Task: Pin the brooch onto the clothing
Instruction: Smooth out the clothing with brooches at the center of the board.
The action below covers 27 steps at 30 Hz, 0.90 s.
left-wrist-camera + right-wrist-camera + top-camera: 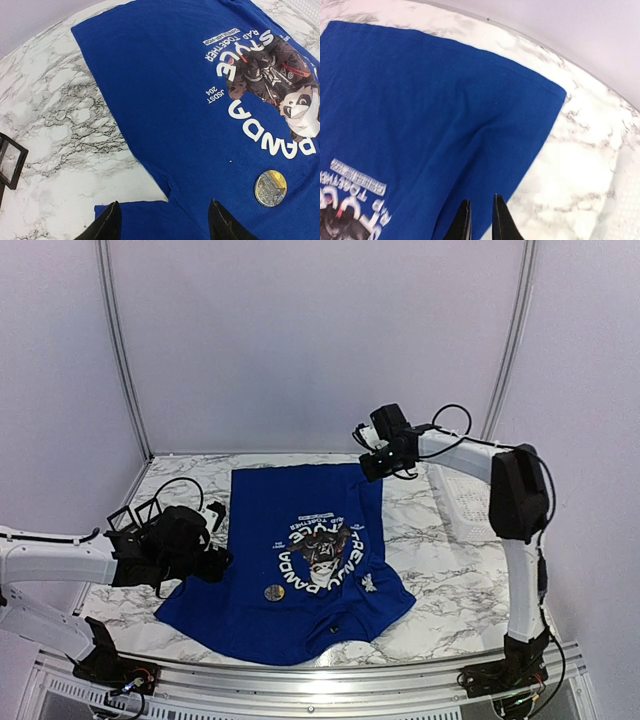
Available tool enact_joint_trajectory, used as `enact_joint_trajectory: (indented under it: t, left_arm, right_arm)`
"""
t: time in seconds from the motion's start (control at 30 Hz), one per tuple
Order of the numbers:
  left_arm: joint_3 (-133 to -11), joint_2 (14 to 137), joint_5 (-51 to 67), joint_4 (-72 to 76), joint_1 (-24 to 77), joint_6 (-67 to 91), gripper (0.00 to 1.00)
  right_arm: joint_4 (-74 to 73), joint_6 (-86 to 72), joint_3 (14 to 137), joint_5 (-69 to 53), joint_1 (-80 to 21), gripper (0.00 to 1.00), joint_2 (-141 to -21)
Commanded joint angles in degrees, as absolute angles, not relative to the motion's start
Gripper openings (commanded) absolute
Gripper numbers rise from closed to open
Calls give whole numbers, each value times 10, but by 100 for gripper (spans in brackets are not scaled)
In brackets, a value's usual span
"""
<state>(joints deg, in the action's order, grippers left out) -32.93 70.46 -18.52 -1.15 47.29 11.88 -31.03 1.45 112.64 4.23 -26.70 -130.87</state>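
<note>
The clothing point(300, 560), a royal-blue T-shirt with a panda print, lies flat on the marble table. The brooch point(273, 592), a round gold-rimmed badge, rests on the cloth beside the lettering, also in the left wrist view point(270, 188). My left gripper point(215, 560) hovers over the shirt's left sleeve point(150, 220), jaws part open point(165, 212), nothing between them. My right gripper point(370, 468) is at the far right corner of the shirt. Its fingertips stand a narrow gap apart point(481, 201) just above a raised fold of the clothing point(445, 125).
A black square frame point(10, 162) stands on the marble table point(440, 570) left of the shirt, near my left arm. A white perforated basket point(462, 498) lies at the back right. Aluminium rails run along the near edge point(300, 678).
</note>
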Motion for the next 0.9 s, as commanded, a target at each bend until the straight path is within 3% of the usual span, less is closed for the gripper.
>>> enact_joint_trajectory:
  t: [0.0, 0.2, 0.3, 0.37, 0.43, 0.63, 0.73, 0.8, 0.87]
  left_arm:
    - [-305, 689, -178, -43, 465, 197, 60]
    - [-240, 632, -185, -51, 463, 288, 59]
    - [-222, 635, -184, -52, 462, 307, 60]
    - [-214, 648, -184, -51, 460, 321, 61]
    - [-207, 662, -184, -47, 455, 334, 62]
    - [-185, 684, -185, -29, 439, 360, 69]
    - [-186, 696, -175, -27, 433, 365, 71]
    - [-181, 700, -171, -29, 427, 385, 72]
    - [-175, 701, -173, -39, 425, 405, 73]
  right_arm:
    - [-307, -14, 960, 58, -312, 11, -1141]
    - [-363, -103, 718, 16, -353, 20, -983]
    - [-383, -151, 634, -4, -384, 30, -936]
    - [-400, -175, 598, -10, -398, 41, -914]
    - [-399, -196, 556, -13, -404, 44, -891]
    - [-319, -246, 451, -79, -420, 46, -835]
    - [-321, -257, 428, -51, -437, 45, -840]
    - [-334, -267, 418, -41, -449, 41, -849]
    - [-347, -293, 404, -36, -457, 28, -842]
